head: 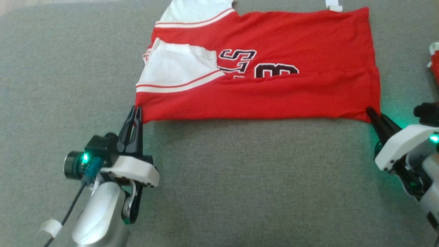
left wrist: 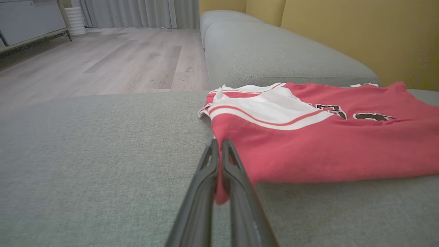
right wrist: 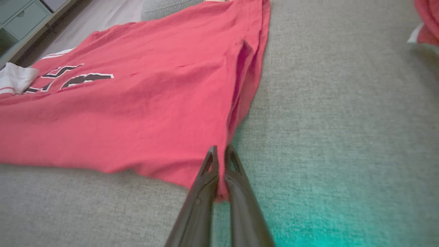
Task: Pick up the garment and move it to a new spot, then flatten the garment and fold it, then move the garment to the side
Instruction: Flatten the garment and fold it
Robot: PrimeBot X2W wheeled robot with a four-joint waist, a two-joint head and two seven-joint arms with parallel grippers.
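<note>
The garment [head: 274, 92], a red jersey with white sleeves [head: 175, 65] and dark numbers, lies spread on the grey sofa cushion [head: 240, 178]. Its long axis runs straight across in front of the robot, from one hand to the other. The left hand [head: 135, 110] is clamped on the near left corner, with a tongue of red cloth showing between its closed fingers in the left wrist view. The right hand [head: 371, 112] pinches the near right corner the same way. Both sit at the near edge, so the whole jersey stretches away from them, towards the far side of the cushion. Neither arm is nearer, since each has its own corner. As I see it, any fold has to carry that near edge forward and over, with both hands rising and travelling together so the edge stays taut and level. Another bit of red cloth [head: 435, 65] lies off to the right, well apart.
</note>
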